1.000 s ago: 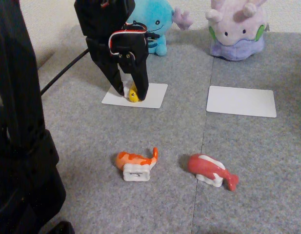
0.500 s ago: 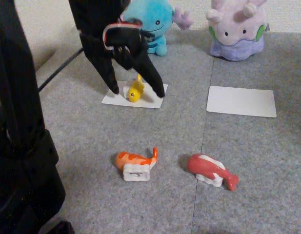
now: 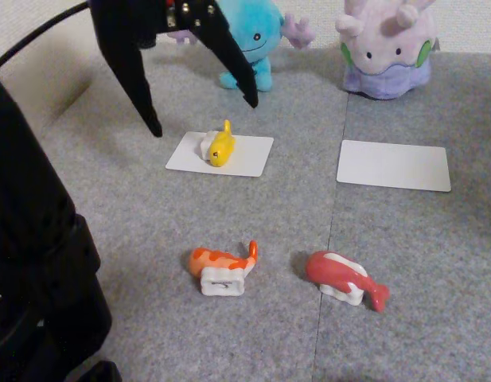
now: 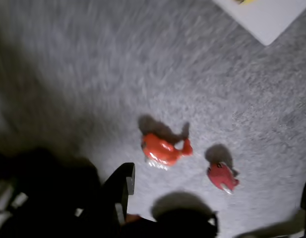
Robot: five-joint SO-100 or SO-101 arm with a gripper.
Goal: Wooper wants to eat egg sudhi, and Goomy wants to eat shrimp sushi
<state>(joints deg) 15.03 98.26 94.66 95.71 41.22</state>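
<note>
In the fixed view the black two-finger pincer (image 3: 204, 119) is hanging spread wide and empty above the grey carpeted desk (image 3: 388, 318). The small yellow egg sudhi (image 3: 220, 146) is lying on the left white card (image 3: 249, 159), near its middle, in front of the light blue round Wooper plush (image 3: 253, 36). The pale lilac Goomy plush (image 3: 386, 48) is sitting behind the bare right white card (image 3: 394, 165). The orange striped shrimp sushi (image 3: 221, 269) and a red-pink fish-tailed piece (image 3: 344, 280) are lying apart, with open carpet around them.
</note>
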